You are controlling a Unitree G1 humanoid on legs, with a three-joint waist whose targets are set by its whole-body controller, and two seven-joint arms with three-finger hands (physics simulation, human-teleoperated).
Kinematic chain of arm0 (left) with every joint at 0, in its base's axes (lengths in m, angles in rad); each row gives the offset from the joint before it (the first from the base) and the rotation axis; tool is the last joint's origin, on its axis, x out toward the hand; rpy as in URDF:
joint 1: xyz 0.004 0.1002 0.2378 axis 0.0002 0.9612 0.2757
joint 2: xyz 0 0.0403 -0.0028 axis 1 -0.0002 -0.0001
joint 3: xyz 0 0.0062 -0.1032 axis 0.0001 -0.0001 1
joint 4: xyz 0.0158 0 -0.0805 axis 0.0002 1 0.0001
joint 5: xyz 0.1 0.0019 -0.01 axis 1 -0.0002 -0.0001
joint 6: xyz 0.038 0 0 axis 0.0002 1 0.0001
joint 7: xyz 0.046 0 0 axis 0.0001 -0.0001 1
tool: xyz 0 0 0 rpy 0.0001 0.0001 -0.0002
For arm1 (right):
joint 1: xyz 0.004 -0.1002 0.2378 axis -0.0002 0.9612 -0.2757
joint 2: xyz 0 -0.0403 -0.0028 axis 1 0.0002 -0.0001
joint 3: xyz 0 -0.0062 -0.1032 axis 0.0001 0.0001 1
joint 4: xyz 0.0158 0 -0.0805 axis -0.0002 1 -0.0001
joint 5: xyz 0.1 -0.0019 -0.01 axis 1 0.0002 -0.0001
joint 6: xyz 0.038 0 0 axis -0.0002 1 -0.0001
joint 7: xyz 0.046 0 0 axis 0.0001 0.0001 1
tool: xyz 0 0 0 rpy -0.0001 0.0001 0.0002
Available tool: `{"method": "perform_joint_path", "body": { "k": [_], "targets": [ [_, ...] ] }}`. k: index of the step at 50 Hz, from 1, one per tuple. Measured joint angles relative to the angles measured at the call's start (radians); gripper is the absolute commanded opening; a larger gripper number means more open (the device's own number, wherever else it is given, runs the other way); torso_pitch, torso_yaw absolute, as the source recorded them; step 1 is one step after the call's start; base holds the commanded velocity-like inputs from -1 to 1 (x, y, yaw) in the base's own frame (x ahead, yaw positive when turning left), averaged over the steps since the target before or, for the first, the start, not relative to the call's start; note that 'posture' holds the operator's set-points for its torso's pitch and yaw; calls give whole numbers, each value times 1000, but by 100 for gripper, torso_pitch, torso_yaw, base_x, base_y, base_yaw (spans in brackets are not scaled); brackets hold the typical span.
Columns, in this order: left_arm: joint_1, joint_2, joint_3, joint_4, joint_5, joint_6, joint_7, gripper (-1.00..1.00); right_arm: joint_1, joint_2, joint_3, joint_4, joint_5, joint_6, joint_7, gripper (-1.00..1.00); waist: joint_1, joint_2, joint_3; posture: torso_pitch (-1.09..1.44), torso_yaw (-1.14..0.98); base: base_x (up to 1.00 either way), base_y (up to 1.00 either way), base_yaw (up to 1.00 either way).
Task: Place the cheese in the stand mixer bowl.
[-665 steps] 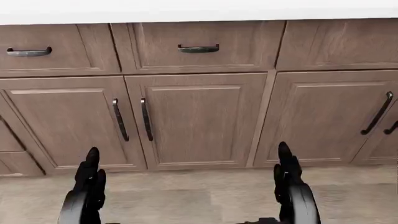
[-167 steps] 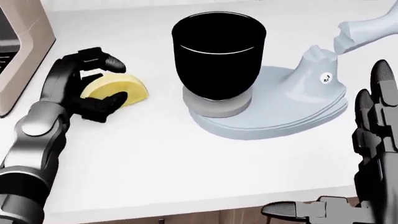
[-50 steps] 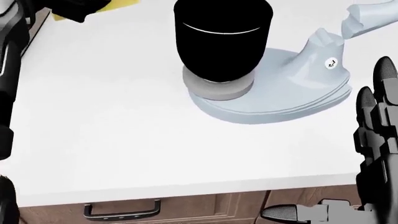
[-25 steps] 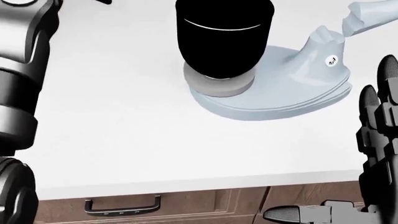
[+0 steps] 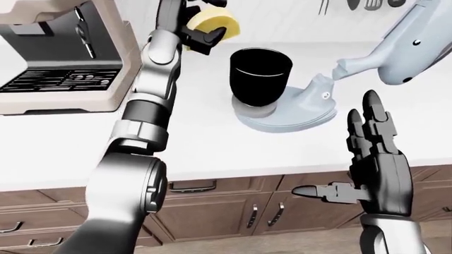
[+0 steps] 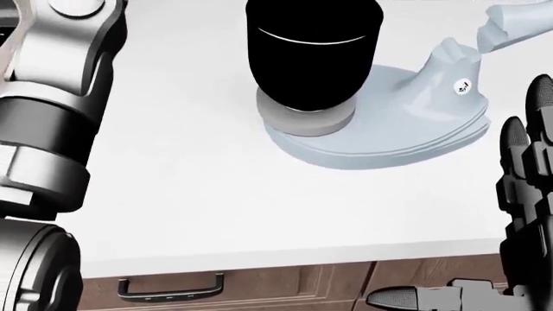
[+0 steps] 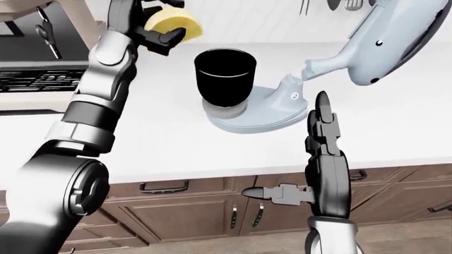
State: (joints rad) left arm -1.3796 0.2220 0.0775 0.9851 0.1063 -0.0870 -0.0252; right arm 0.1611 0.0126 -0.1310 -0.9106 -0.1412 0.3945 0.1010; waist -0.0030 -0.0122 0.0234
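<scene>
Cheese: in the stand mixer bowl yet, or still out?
Out. The left hand holds the cheese raised above the counter, to the left of the black bowl in the left-eye view, fingers closed round it.

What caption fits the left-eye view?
Left hand holds the cheese raised left of the mixer bowl; right hand open.

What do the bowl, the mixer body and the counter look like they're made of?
Bowl: flat black, probably coated metal or plastic; only a thin highlight on the rim. Mixer: pale blue-grey, smooth glossy shell with soft highlights, like enamelled metal or plastic. Counter: plain matte white, no grain or veining, so laminate or solid surface; the render leaves it open.
</scene>
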Motion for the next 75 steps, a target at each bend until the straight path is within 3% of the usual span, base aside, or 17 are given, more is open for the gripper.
{"method": "perform_joint_path", "body": {
  "k": [28,75],
  "targets": [
    [-59,-107,-21,122,18,-65,44,-100,5,3,-15,-16,11,3,7,100,-1,-4,0,0,0,0,0,0],
    [-129,-174,-17,286,110,-136,88,-100,11,6,-30,-12,25,-13,12,100,2,-11,-2,0,0,0,0,0]
  ]
}}
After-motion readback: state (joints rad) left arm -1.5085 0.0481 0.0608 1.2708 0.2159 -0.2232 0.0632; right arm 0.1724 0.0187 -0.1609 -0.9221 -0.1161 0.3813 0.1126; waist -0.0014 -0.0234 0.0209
